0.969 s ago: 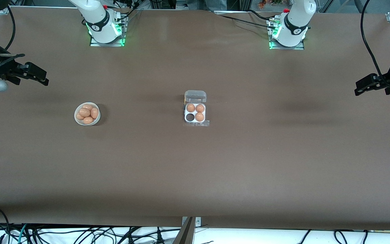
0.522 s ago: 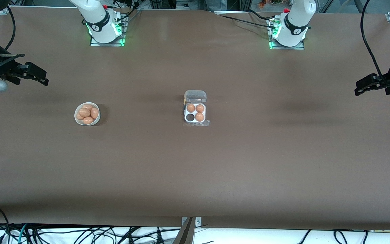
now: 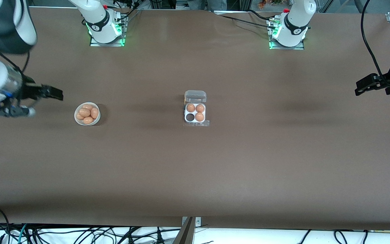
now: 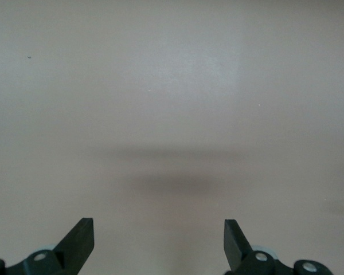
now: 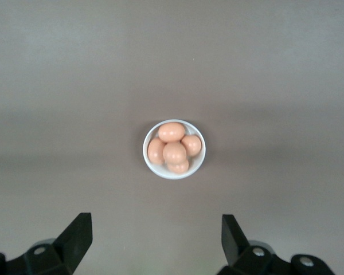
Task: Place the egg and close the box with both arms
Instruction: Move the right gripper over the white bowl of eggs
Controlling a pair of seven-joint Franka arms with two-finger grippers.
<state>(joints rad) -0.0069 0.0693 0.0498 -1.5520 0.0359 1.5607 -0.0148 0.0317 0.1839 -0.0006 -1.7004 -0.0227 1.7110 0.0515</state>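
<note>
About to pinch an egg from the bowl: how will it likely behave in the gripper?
The eggs look smooth and rounded, so one may slip between the right gripper's flat fingers. They lie heaped in the bowl, so lifting one could shift or roll its neighbours. If real, probably fragile; squeeze gently.

even overhead light, soft shadows on table (image 3: 215,169), right arm (image 3: 1,51) motion-blurred.

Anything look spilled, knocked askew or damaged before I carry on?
Nothing stands out. The bowl holds its eggs neatly, and the box sits square, lid open, one cell empty. Both claws, right and left, are open.
</note>
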